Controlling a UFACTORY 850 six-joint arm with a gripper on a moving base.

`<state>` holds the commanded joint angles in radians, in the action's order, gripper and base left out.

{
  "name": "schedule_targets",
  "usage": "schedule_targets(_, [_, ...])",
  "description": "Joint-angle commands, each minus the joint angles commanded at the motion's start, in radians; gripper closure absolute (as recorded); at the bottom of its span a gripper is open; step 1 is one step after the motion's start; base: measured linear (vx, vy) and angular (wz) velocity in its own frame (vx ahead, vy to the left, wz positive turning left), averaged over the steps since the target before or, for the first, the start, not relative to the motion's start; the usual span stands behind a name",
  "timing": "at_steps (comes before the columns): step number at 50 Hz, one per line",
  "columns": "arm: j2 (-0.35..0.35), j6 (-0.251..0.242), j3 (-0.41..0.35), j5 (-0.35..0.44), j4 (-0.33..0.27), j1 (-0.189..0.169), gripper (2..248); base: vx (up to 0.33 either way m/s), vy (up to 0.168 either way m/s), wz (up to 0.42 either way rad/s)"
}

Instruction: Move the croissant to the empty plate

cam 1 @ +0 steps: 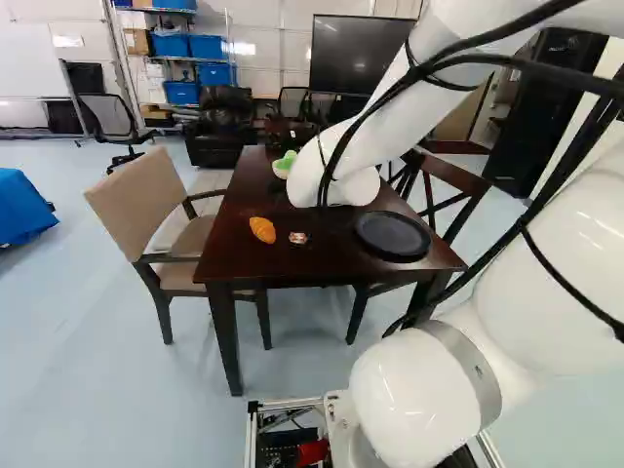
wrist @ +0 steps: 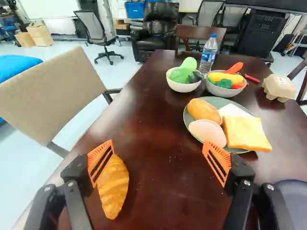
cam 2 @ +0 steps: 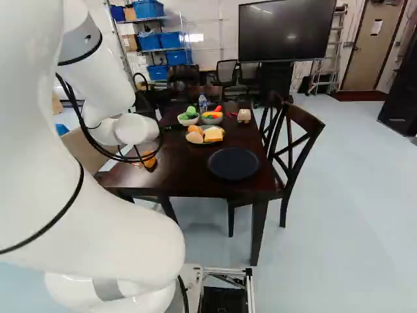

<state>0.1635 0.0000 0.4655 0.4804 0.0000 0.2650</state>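
Fingers (wrist: pixel 100 162) spread wide, pads facing, grasping nothing; the gap presumably leaves room to straddle the croissant (wrist: pixel 115 194). It lies bare on the table (wrist: pixel 158 196), near the edge by the beige chair (wrist: pixel 48 98), beyond one finger rather than centred. Gripper (wrist: pixel 158 147) likely needs a sideways shift before lowering. Dark plate (cam 2: pixel 233 163) bears nothing, hence the target; green plate (wrist: pixel 217 101) already carries bread.
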Motion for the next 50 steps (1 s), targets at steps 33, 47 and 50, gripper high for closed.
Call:
schedule_targets(33, [-0.027,0.0,0.104,-0.195,0.0,0.065,3,0.0,0.0,0.0])
schedule_targets(47, [-0.024,0.0,0.136,-0.289,0.0,0.086,3,0.0,0.0,0.0])
schedule_targets(50, [-0.024,0.0,0.143,-0.311,0.0,0.089,3,0.0,0.0,0.0])
